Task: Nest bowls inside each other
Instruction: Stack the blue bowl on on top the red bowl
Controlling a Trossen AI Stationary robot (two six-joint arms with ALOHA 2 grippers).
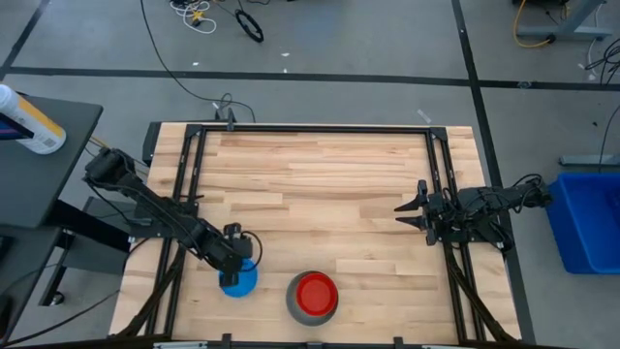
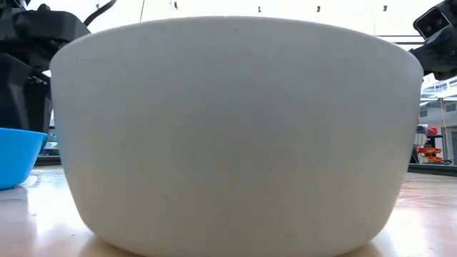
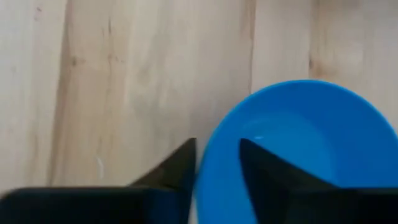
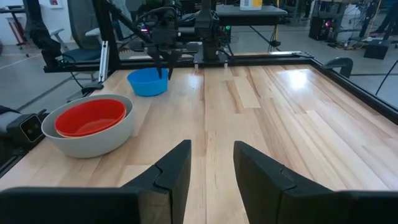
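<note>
A light blue bowl [image 1: 239,281] [image 3: 298,137] [image 4: 147,82] stands upright near the table's front left. My left gripper [image 1: 242,260] [image 3: 217,146] slants down over its far rim, with one finger inside the bowl and one outside. To its right a red bowl [image 1: 315,294] [image 4: 90,117] sits nested in a larger pale grey bowl [image 1: 294,308] [image 2: 235,128] [image 4: 93,140], which rests on its base at the front edge. My right gripper [image 1: 402,215] [image 4: 211,152] waits open at the table's right side, holding nothing. My left gripper stands astride the light blue bowl's rim [image 3: 208,158], slanting down from above. One finger [image 3: 177,168] is outside the wall and the other [image 3: 261,168] is inside. A gap still shows between them, and I cannot tell whether either finger touches the rim. The bowl rests on the table.
Black frame rails [image 1: 189,174] run along the table's left, right and far sides. Bare wood [image 1: 320,184] spreads over the middle and far half. A blue bin [image 1: 586,218] stands off the table to the right, and a bottle [image 1: 29,121] lies on a side stand to the left.
</note>
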